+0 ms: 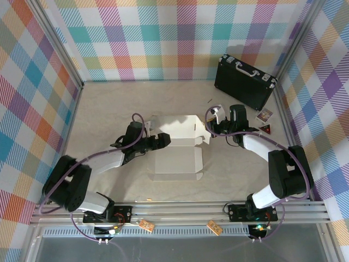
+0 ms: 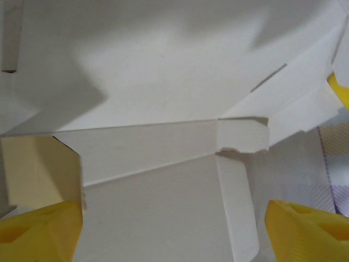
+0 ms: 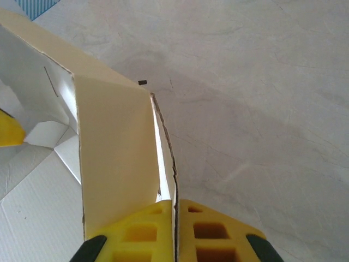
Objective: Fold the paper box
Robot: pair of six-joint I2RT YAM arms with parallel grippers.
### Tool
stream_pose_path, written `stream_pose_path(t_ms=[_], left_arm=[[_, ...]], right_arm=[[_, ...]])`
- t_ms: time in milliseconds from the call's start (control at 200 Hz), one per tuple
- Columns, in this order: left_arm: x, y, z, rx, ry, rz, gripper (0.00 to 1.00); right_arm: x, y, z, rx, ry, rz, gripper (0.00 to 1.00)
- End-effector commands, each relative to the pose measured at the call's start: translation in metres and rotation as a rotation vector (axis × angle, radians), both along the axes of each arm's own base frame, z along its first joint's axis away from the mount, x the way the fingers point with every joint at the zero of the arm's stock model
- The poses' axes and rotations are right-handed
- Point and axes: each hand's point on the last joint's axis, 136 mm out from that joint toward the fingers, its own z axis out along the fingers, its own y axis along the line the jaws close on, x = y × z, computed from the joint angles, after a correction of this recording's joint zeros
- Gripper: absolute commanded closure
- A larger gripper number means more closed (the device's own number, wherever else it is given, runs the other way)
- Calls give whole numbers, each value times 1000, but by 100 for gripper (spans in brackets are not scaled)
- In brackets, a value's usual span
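The paper box (image 1: 177,155) lies partly folded in the middle of the table, white inside facing up, with its rear panel (image 1: 182,126) raised. My left gripper (image 1: 163,140) is at the box's left side. In the left wrist view it (image 2: 174,234) is open, its yellow fingertips (image 2: 38,229) wide apart on either side of a white panel (image 2: 158,207). My right gripper (image 1: 211,129) is at the box's right rear corner. In the right wrist view it (image 3: 175,229) is shut on the thin edge of an upright tan flap (image 3: 114,153).
A black briefcase (image 1: 244,82) stands at the back right. Small cards (image 1: 264,115) lie on the table beside the right arm. Two tags (image 1: 145,225) hang at the front rail. Checked walls enclose the table (image 1: 109,109) on three sides.
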Motion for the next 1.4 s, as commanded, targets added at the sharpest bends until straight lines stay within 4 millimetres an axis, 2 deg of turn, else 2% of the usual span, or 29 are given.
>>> stream_pose_path(t_ms=[0,160,280,435,505,580,655,725,800,915,995,1090,1160,1285,1395], left_arm=[[-17,18,15,87,13,-2,10],[-34,35,54,160,11,4,8],[-34,56,93,181,6,118,7],[-18,70,155,247,-67,189,7],[-4,79,169,343,-74,213,11],[15,79,180,441,-77,185,11],[34,73,182,543,-60,115,12],[48,55,175,606,-48,-27,15],[61,47,169,703,-71,-136,16],[78,46,142,905,-113,-302,16],[87,43,132,930,-145,-347,17],[76,22,125,834,-177,-472,21],[61,10,119,789,-197,-565,22],[50,12,109,804,-202,-604,22],[33,6,104,744,-182,-660,20]], right_arm=[[1,3,9,14,-28,2,100],[0,3,10,13,-38,9,100],[-1,3,9,5,-41,12,100],[-4,5,11,6,-59,40,100],[-7,6,12,4,-72,58,100],[-9,8,13,1,-84,82,100],[-11,9,12,-6,-92,99,100],[-13,10,12,-16,-108,119,100],[-17,12,12,-29,-133,153,100],[-20,16,12,-39,-162,199,100],[-22,19,12,-46,-183,238,100],[-31,27,10,-64,-251,345,100],[-28,32,9,-59,-267,378,100],[-25,41,11,-35,-303,455,100],[-19,48,15,-16,-349,499,100]])
